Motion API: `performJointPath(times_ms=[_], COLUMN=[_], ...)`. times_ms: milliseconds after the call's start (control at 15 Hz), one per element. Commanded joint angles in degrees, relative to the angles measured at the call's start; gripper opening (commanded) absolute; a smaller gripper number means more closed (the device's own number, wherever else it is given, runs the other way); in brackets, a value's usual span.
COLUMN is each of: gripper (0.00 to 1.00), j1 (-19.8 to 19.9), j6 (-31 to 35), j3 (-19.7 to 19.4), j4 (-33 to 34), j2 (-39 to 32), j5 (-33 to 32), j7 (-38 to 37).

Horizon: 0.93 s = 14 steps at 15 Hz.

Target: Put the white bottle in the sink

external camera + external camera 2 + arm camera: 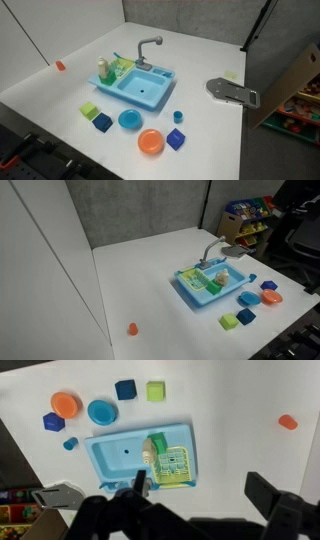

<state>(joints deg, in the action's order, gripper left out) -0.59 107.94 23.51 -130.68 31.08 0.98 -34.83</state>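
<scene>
Looks like the approach step: hovering high with the claw (190,520) spread wide, holding nothing. Can clearly spot the white bottle (147,452), standing centre frame against the green rack (175,465) of the sink (93,460). Next up: drop down, pinch that slim smooth plastic, shift into the glossy rectangular basin (122,458).

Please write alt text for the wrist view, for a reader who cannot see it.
Top-down view of a light blue toy sink with a green dish rack on a white table. Plates and cubes lie above it in the frame; the open gripper frames the bottom edge, holding nothing.
</scene>
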Motion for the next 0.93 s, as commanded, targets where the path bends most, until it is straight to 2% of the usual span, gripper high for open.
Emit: performJointPath(times_ms=[0, 533, 867], gripper=[1.0, 1.0, 1.0], j1=[-1.95, -2.07, -2.7], j6=[-0.07, 1.18, 7.21], j3=[-1.53, -1.77, -3.04], j4=[0.1, 1.24, 1.48], j2=[-0.46, -2.44, -6.54], j5=[-1.03, -0.89, -0.51], j7=[-0.87, -0.85, 0.75])
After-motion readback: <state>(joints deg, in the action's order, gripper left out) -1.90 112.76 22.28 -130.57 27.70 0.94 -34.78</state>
